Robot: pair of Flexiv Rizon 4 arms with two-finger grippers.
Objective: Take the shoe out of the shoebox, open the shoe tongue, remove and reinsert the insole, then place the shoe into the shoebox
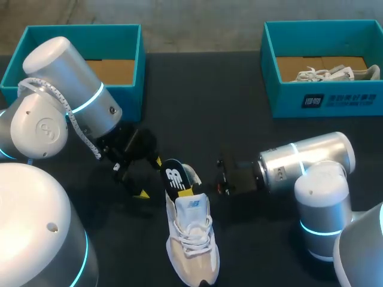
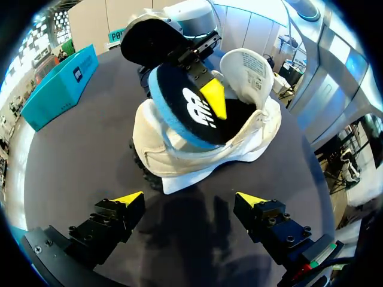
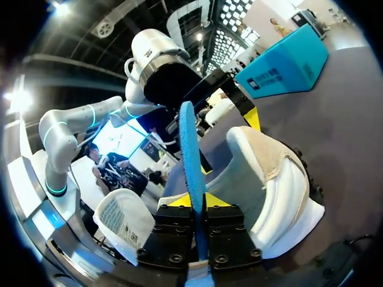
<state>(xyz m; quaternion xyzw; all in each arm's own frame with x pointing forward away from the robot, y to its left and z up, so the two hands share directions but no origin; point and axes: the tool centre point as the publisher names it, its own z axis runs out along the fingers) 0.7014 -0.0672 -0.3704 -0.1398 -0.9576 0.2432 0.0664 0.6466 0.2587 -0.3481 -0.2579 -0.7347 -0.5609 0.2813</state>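
- Shoe (image 1: pixel 192 242), white with white laces, sat on its sole on the dark bench (image 1: pixel 197 95), outside both boxes, with its toe toward the near edge.
- Its insole (image 1: pixel 174 177), black on top with a blue edge, stood tilted up out of the heel opening and bore a white brand logo.
- The right pincer (image 3: pixel 197 202) was clamped on the insole, one yellow tip on each face.
- The left pincer (image 2: pixel 190 198) hung near the heel with its fingers wide apart, touching nothing.
- The tongue (image 2: pixel 246 67) was pulled up, showing a printed label too small to read.
- The right teal shoebox (image 1: pixel 281 98) carried dark print on its front wall and held a second shoe (image 1: pixel 335 73).
- The left teal shoebox (image 1: pixel 84 28) was partly hidden behind the left arm.
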